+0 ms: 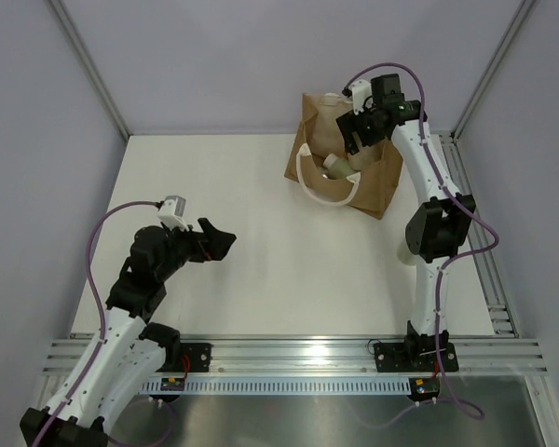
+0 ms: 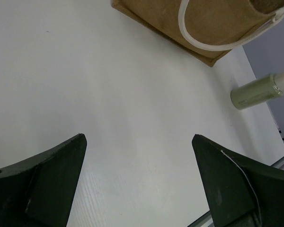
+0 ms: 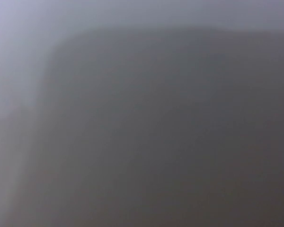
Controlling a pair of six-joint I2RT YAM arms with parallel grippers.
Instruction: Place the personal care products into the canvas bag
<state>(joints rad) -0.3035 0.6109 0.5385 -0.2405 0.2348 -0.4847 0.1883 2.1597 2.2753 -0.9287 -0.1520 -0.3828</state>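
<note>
The canvas bag (image 1: 377, 182), tan with white rope handles (image 1: 328, 194), stands at the back right of the table. It also shows at the top of the left wrist view as the bag (image 2: 213, 21). My right gripper (image 1: 358, 142) hovers over the bag's mouth with its jaws spread. A pale bottle with a cream cap (image 1: 337, 165) lies in the opening just below the jaws; I cannot tell if they touch. The right wrist view is only a dark blur. Another pale olive cream-capped bottle (image 2: 259, 91) stands on the table beside the bag. My left gripper (image 1: 220, 240) is open and holds nothing.
The table's white surface (image 1: 233, 196) spreads between the left gripper and the bag. Grey walls close the back and sides. A metal rail (image 1: 298, 356) carries both arm bases at the near edge. The right arm (image 1: 434, 223) stands just right of the bag.
</note>
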